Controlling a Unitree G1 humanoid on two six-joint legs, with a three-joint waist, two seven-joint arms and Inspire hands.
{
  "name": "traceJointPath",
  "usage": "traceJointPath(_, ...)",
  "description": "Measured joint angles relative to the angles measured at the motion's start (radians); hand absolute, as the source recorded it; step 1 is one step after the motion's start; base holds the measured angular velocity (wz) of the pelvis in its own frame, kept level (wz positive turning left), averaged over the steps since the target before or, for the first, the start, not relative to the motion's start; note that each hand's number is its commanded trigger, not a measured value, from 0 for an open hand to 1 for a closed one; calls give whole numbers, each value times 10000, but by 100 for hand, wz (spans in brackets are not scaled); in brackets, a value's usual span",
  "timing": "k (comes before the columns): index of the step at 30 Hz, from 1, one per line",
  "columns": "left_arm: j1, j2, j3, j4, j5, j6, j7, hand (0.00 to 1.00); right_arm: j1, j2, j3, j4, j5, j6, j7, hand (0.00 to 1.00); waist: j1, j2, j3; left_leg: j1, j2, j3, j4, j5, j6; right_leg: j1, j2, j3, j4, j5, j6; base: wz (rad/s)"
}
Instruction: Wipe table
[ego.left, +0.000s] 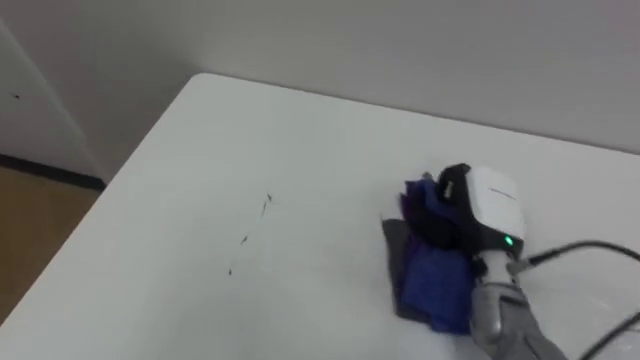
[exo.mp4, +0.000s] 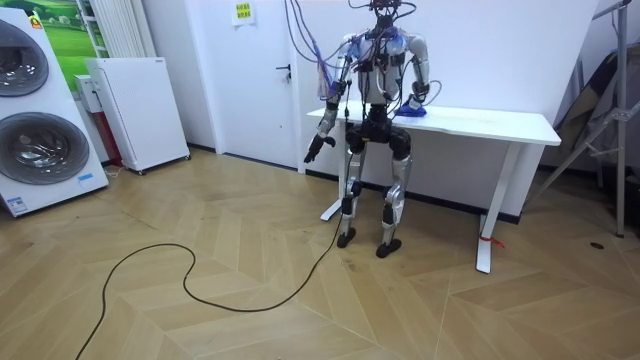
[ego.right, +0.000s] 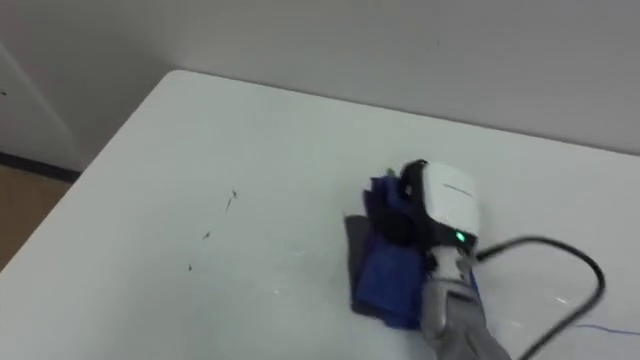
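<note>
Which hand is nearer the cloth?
Right. The right hand grips the cloth on the table. The left hand hangs at the robot's side, below the tabletop and well apart from the cloth.

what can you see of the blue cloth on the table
The cloth is dark blue, soft-looking fabric, bunched and folded rather than spread flat, with a greyer flap showing at its left edge. It lies on the white table, toward the robot's right side and apart from the small dark marks to its left. The right hand grips it, covering its far part.
</note>
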Motion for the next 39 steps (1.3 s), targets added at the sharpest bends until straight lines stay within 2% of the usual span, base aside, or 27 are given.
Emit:
traceJointPath(1,-9,26,92,1,11,-71,0,0,316,-85,-284,4,112,-1,-148,100,-88,-71,-16,38,-29,88,48,-43,68,32,-47,33,85,-111,34,19)
traceJointPath(2,-48,58,253,0,37,-178,-6,0,863,-306,-813,63,269,-4,-371,100,-215,-31,-105,114,-66,94,217,-181,148,89,-134,83,305,-240,77,4)
traceJointPath(5,-130,98,299,2,-1,-178,18,0,1383,-992,-1222,569,698,44,-666,100,-412,46,-149,78,-64,187,936,-680,303,213,-266,202,710,-351,159,-14)
traceJointPath(7,-221,103,282,3,-5,-173,23,0,1330,-1053,-1226,671,857,309,-659,100,-462,65,-162,90,-15,275,1242,-837,385,252,-329,260,862,-341,183,-20)
traceJointPath(10,-432,96,-192,-16,-265,-159,38,0,803,-799,-1109,623,936,1121,-424,100,-213,116,-177,-65,45,546,1685,-1062,510,-6,-342,521,1092,-268,207,-41)
traceJointPath(12,-694,90,-553,92,-410,-88,40,0,178,-540,-372,324,925,1919,126,100,337,133,-166,-216,163,908,1898,-1204,537,-437,-514,343,1320,-103,140,-82)
traceJointPath(14,-1088,116,-802,394,-412,-66,42,0,-328,-275,775,-210,610,2314,720,100,913,199,-135,-352,282,883,2113,-1334,527,-672,-499,111,1353,121,77,-90)
traceJointPath(15,-1234,123,-814,489,-407,-70,43,0,-612,-92,1162,-267,466,2334,923,100,1070,202,-125,-411,343,893,2176,-1361,506,-708,-542,-75,1372,198,56,-93)
traceJointPath(16,-1492,129,-888,607,-404,-76,47,0,-1162,336,1846,-524,-41,2406,1410,100,1360,202,-106,-577,479,929,2318,-1441,463,-860,-701,-650,1557,308,10,-55)
traceJointPath(17,-1711,185,-1087,785,-402,-155,50,0,-1729,666,2523,-602,-471,2385,1823,100,1589,222,-70,-770,625,922,2483,-1509,412,-1029,-800,-833,1794,321,17,-21)
traceJointPath(18,-2068,141,-1255,872,-401,-245,55,0,-2169,1011,3008,-576,-732,2306,2139,100,1840,356,24,-897,799,824,2625,-1546,375,-1239,-953,-752,2277,328,65,19)
traceJointPath(19,-2171,107,-1362,850,-402,-356,58,0,-2362,1114,3164,-570,-814,2225,2269,100,1931,417,64,-947,831,748,2654,-1565,339,-1340,-1159,-693,2545,346,112,45)
traceJointPath(20,-2257,99,-1517,721,-436,-524,62,0,-2747,1258,3375,-505,-843,2086,2405,100,2159,480,103,-1084,829,594,2655,-1555,259,-1496,-1641,-407,2864,271,216,57)
traceJointPath(21,-2202,153,-1628,630,-495,-554,111,0,-2983,1270,3527,-491,-760,2005,2407,100,2249,473,112,-1201,830,359,2614,-1476,124,-1513,-2144,-229,2688,192,344,63)
traceJointPath(22,-2158,181,-1643,630,-551,-534,120,0,-3030,1267,3514,-500,-724,1934,2395,100,2257,461,105,-1293,833,188,2594,-1437,53,-1493,-2326,-168,2460,207,376,76)
traceJointPath(24,-2040,284,-1553,636,-605,-433,93,0,-2798,1210,3207,-459,-319,1453,2014,100,2050,324,62,-1443,937,-622,2436,-1272,-330,-1132,-2621,-91,1143,518,499,89)
traceJointPath(25,-2039,315,-1544,631,-605,-419,83,0,-2602,1208,3104,-440,-227,1286,1883,100,1955,295,45,-1434,993,-859,2406,-1231,-466,-1021,-2568,-88,853,683,537,94)
traceJointPath(26,-2038,398,-1465,616,-593,-418,76,0,-2410,1210,2954,-402,-99,970,1645,100,1769,158,54,-1352,1133,-1068,2296,-1163,-735,-981,-2496,-248,563,1110,615,71)
traceJointPath(27,-2057,350,-1228,625,-590,-396,76,0,-2207,1137,2749,-349,-124,650,1469,100,1669,137,83,-1193,1338,-1056,2277,-1196,-1061,-991,-2330,-384,762,1096,1269,51)
traceJointPath(28,-2056,279,-1174,614,-598,-395,76,0,-2177,1061,2651,-207,-118,499,1340,100,1622,227,76,-1117,1530,-1040,2245,-1147,-1228,-993,-2155,-432,943,959,1377,10)
traceJointPath(29,-1901,237,-1153,625,-598,-451,71,0,-2076,870,2382,2,-138,285,1063,100,1490,233,84,-954,1915,-768,1944,-836,-1521,-1011,-1847,-617,1157,654,1290,0)
traceJointPath(30,-1814,206,-1068,613,-549,-567,73,0,-1721,542,1915,16,-169,173,796,100,1195,227,86,-786,2207,-396,1546,-449,-1649,-965,-1651,-777,1298,490,1101,8)
traceJointPath(31,-1740,207,-952,605,-456,-610,73,0,-1443,331,1670,17,-171,164,616,100,1014,124,93,-707,2290,-146,1361,-238,-1696,-946,-1633,-838,1428,346,1047,43)
traceJointPath(33,-1192,315,-490,432,-285,-732,130,0,-111,-640,480,203,159,95,-14,100,284,-161,-120,-474,2523,845,884,378,-1801,-837,-1640,-1065,1828,-270,916,53)
traceJointPath(36,-769,348,-192,342,-294,-740,304,0,944,-1539,-769,825,771,234,-64,100,-271,-402,-221,-617,2946,1353,913,688,-1578,-754,-1308,-1310,2057,-717,671,39)
traceJointPath(38,-753,277,-203,343,-300,-738,295,0,1133,-1672,-1420,1254,825,430,-66,100,-472,-596,-103,-769,2999,1487,956,868,-1491,-771,-1082,-1250,2067,-793,512,39)
traceJointPath(39,-742,198,-258,353,-302,-740,292,0,1130,-1685,-1622,1326,886,635,13,100,-472,-611,-89,-768,2991,1657,1003,858,-1480,-817,-917,-1089,2023,-798,416,10)
